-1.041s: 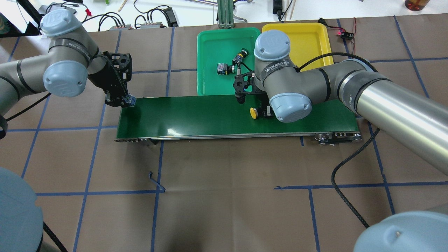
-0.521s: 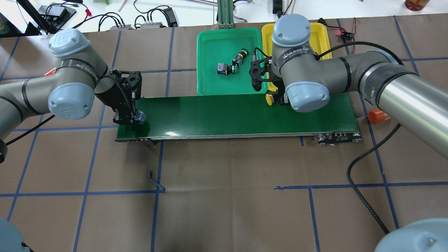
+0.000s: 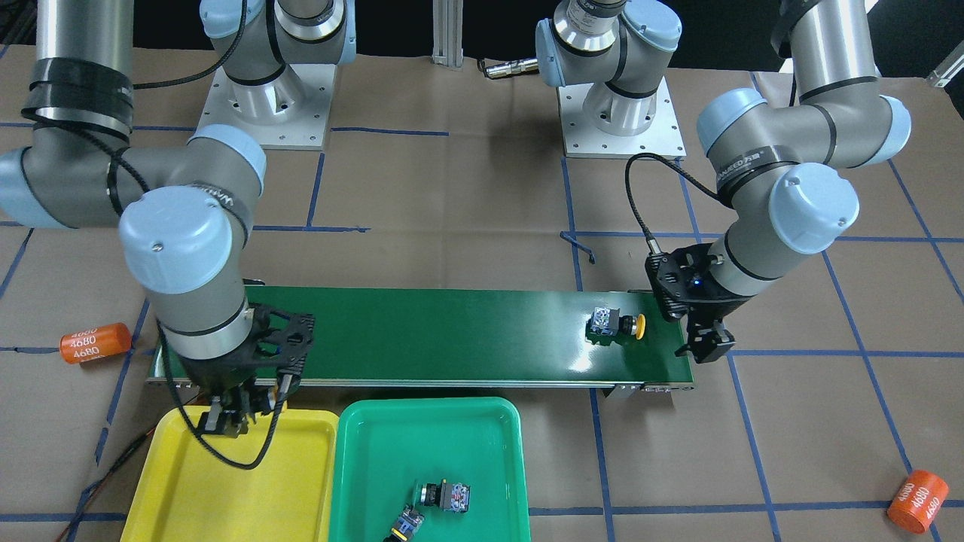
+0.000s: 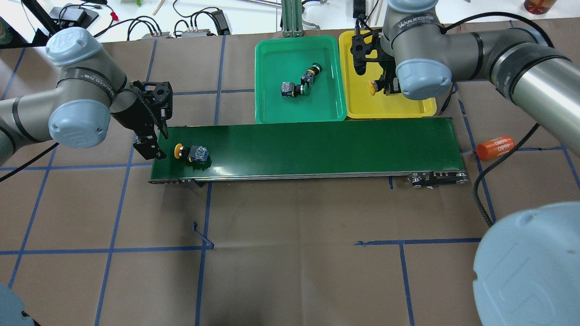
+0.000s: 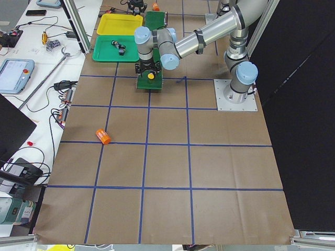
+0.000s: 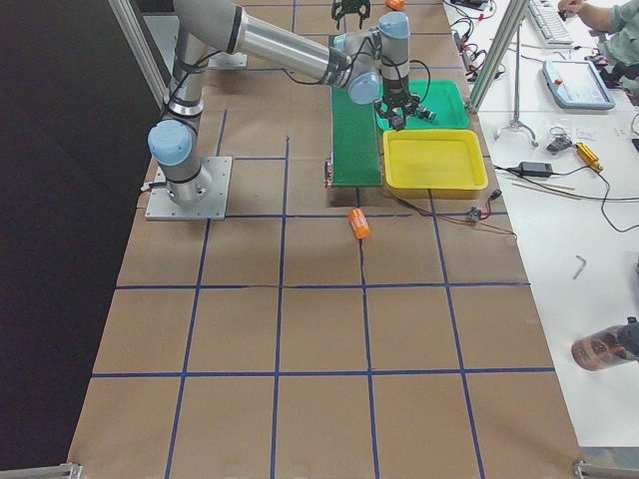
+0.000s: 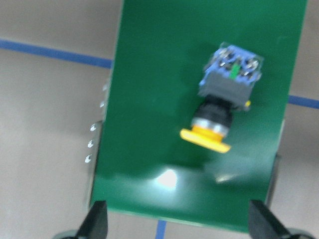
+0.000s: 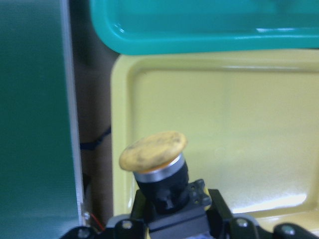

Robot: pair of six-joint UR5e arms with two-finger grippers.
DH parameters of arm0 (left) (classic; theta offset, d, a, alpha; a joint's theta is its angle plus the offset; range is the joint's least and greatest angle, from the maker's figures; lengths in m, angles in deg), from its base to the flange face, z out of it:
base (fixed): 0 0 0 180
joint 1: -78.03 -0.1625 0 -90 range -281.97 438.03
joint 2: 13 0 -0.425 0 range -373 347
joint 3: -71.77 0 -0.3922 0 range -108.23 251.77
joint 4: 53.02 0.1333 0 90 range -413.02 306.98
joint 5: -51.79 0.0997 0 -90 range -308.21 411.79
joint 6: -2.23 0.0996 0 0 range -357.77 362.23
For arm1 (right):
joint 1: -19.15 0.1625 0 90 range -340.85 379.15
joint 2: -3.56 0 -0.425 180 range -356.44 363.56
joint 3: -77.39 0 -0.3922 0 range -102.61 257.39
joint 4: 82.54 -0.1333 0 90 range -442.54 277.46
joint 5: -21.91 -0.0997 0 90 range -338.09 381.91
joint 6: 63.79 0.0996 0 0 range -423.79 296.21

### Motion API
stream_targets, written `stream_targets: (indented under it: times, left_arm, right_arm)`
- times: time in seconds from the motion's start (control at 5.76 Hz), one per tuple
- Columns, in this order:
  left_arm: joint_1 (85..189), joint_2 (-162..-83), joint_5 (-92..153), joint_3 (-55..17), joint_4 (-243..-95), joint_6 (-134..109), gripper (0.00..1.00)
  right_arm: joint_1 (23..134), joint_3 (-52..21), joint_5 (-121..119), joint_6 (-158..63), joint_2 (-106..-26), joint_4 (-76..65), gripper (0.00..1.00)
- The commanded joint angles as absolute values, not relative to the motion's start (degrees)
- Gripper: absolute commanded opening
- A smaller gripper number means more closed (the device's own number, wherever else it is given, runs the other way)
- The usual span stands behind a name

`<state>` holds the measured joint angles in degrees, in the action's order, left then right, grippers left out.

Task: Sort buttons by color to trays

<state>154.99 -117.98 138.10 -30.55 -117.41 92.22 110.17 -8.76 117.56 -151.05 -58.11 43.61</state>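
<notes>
A yellow-capped button (image 4: 190, 153) lies on its side at the left end of the dark-green conveyor belt (image 4: 308, 145); it also shows in the left wrist view (image 7: 224, 99) and the front view (image 3: 617, 325). My left gripper (image 4: 152, 146) is open and empty just left of it, its fingertips (image 7: 97, 224) spread wide. My right gripper (image 4: 385, 86) is shut on a second yellow-capped button (image 8: 152, 149) and holds it above the yellow tray (image 4: 408, 106). Two more buttons (image 4: 290, 88) (image 4: 311, 72) lie in the green tray (image 4: 272, 108).
An orange "4680" cylinder (image 4: 496, 147) lies on the table off the belt's right end; another (image 3: 917, 491) lies farther out on my left. The two trays stand side by side behind the belt. Cables and tools line the far table edge.
My left gripper let go of its yellow button on the belt's left end and drew back, open. My right gripper carried its yellow button from the belt to above the yellow tray.
</notes>
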Motion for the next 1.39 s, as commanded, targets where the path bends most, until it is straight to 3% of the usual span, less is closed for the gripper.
stream_targets:
  times: [0.0, 0.35, 0.87, 1.21]
  left_arm:
    - [147.0, -121.8, 138.6, -22.7, -117.6, 87.3, 0.98]
    - [142.1, -128.0, 139.4, -14.5, -117.5, 82.6, 0.98]
    - [138.2, -141.7, 139.9, 6.0, -118.1, 79.8, 0.98]
    - [137.2, -150.9, 140.7, 13.9, -118.1, 80.0, 0.98]
  right_arm:
    - [106.3, -3.8, 112.5, -151.6, -51.7, 43.7, 0.99]
    - [106.3, -3.0, 112.9, -151.2, -54.2, 42.3, 1.0]
    - [110.4, -3.9, 112.3, -148.1, -65.8, 17.2, 1.0]
    - [117.6, -7.8, 112.8, -140.3, -67.6, 16.2, 1.0]
